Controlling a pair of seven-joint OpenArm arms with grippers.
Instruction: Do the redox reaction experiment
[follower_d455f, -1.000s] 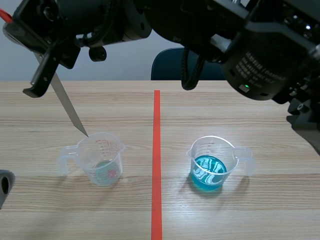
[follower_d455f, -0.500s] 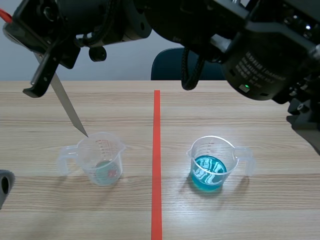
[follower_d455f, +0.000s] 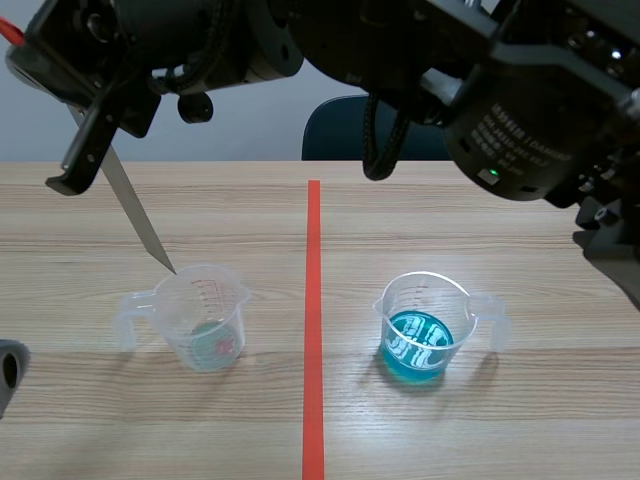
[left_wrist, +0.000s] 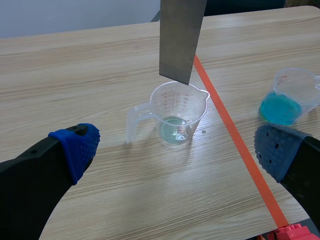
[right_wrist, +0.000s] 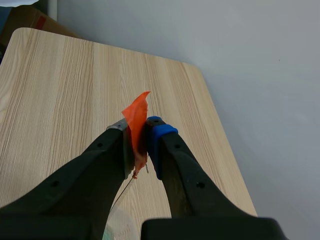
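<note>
the right gripper (right_wrist: 139, 131), high over the left half of the pale wooden surface (follower_d455f: 480, 210), is pressed together on the orange-red tape tag (right_wrist: 136, 117) at the upper end of a grey flat metal strip (follower_d455f: 135, 215). the strip slants down and its lower corner sits at the far rim of the clear plastic measuring cup with a little pale liquid (follower_d455f: 205, 320) — touching it or just short, i cannot tell. the left gripper (left_wrist: 176, 147) is spread wide, well above the surface, holding nothing. the clear plastic measuring cup of blue liquid (follower_d455f: 425, 325) stands well apart, across the orange-red tape line (follower_d455f: 314, 300).

the main risk, as i judge it: the near cup looks light and almost empty, so a corner catching its rim on a sideways or downward move could tip or skid it and spill. the hold is only on a thin tag — the long strip could swing or slip, making its tip hard to aim.
</note>
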